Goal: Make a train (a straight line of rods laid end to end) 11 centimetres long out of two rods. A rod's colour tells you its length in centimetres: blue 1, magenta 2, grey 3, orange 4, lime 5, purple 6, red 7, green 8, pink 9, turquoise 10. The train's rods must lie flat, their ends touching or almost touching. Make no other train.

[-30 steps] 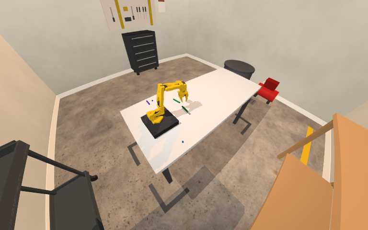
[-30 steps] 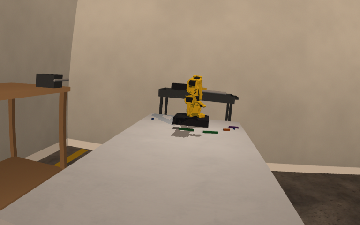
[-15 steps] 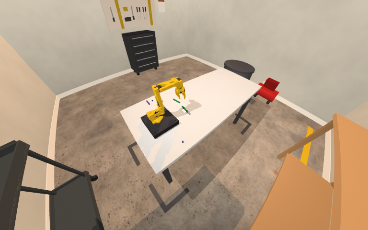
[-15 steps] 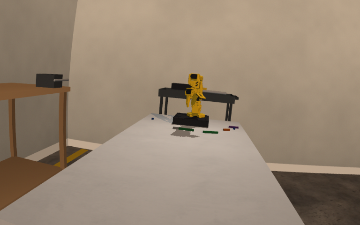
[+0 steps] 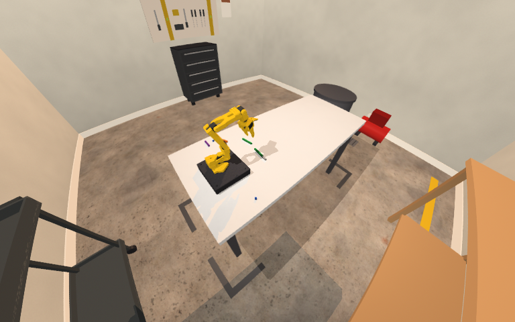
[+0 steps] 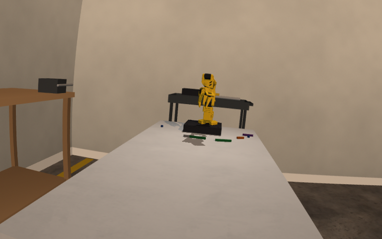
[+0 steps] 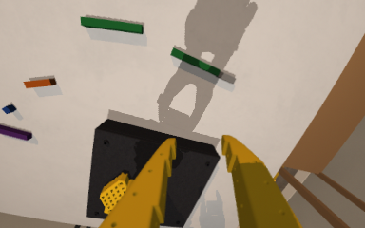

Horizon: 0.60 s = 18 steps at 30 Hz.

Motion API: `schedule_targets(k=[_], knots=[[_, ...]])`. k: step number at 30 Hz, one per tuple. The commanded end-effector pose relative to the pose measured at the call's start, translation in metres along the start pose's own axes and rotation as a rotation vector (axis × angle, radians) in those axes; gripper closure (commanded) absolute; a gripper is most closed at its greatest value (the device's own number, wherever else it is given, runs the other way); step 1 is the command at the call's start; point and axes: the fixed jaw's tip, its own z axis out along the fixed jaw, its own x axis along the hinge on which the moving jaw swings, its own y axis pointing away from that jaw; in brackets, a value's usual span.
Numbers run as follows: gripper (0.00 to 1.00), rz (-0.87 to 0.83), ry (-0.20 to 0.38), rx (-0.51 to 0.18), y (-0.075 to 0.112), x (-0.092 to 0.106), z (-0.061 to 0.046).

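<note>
Above the white surface (image 5: 304, 125) (image 6: 180, 180) (image 7: 143, 85), my pincer (image 5: 253, 128) (image 6: 207, 103) (image 7: 199, 139) hangs with its fingers apart, nothing between them. Train: one green rod (image 5: 259, 152) (image 6: 197, 137) (image 7: 196, 62) and the grey rod (image 5: 264, 158) (image 6: 186, 135) (image 7: 227, 77) lie flat in line, end to end, touching or nearly so, by my black base (image 5: 243, 170) (image 6: 188, 129) (image 7: 101, 166). Second green rod (image 5: 247, 141) (image 6: 223, 140) (image 7: 111, 25) sits apart from them. Orange rod (image 5: 225, 141) (image 6: 240, 137) (image 7: 40, 83) is off to one side, near a blue rod (image 5: 213, 141) (image 6: 248, 137) (image 7: 9, 109) and the purple rod (image 5: 206, 143) (image 6: 247, 135) (image 7: 15, 132). Another blue rod (image 5: 255, 198) (image 6: 161, 126) is well apart, across the base.
</note>
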Motion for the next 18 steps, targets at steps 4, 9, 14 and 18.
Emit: schedule_targets(k=[4, 9, 14, 18], knots=[[0.83, 0.214, -0.043, 0.017, 0.005, 0.011, -0.012], [0.83, 0.279, -0.057, 0.02, 0.007, 0.014, -0.014], [0.83, 0.355, -0.073, 0.023, 0.009, 0.018, -0.018], [0.83, 0.389, -0.086, 0.025, 0.009, 0.018, -0.019]])
